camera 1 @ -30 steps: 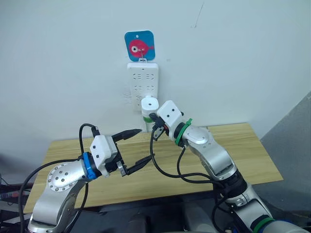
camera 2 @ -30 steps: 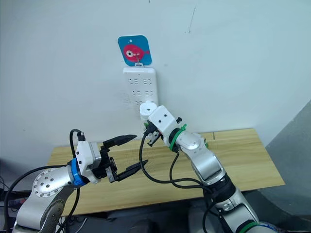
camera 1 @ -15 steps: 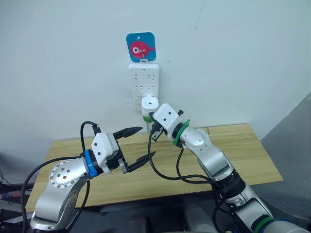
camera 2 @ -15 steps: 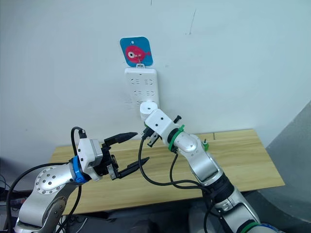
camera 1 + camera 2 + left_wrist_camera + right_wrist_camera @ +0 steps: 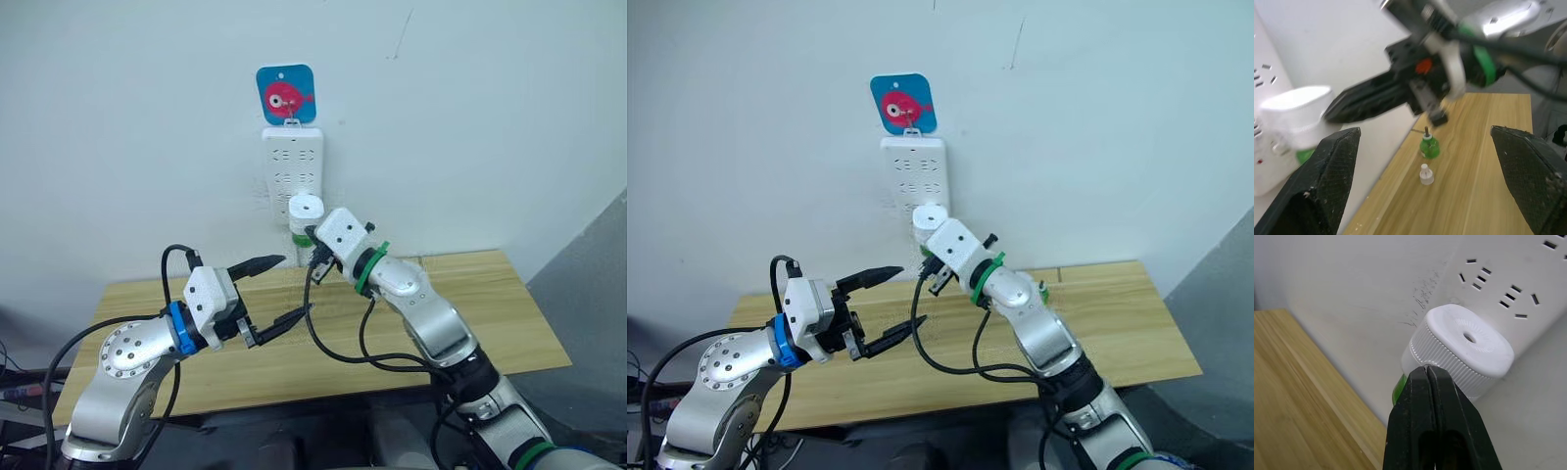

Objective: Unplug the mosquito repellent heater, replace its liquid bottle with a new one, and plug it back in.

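left gripper (image 5: pixel 277 291): nearest the camera, raised over the near part of the table, fingers spread wide, nothing between them. Points to the right, along the table.
table (image 5: pixel 509 323): light wood top, pushed against the white wall.
spare bottle (image 5: pixel 1428 146): small green bottle with a thin wick on top, standing upright on the table near the wall, seen in the left wrist view.
cap (image 5: pixel 1425 175): small white cap, standing on the table just beside the green bottle, apart from it.
right gripper (image 5: pixel 1428 382): up at the wall, right at the heater's ribbed side. Fingers pressed together, no gap between them, tips in front of the heater. Can't tell if they touch it.
heater (image 5: pixel 305 214): white rounded unit with a small hole in its top face, plugged into the lower part of the power strip, sticking out from the wall above the table's far edge. A bit of green bottle shows under it.
power strip (image 5: pixel 292 168): long white multi-socket strip, mounted upright on the wall.
hook tag (image 5: pixel 286 93): blue square with a red fish, on the wall just above the strip.
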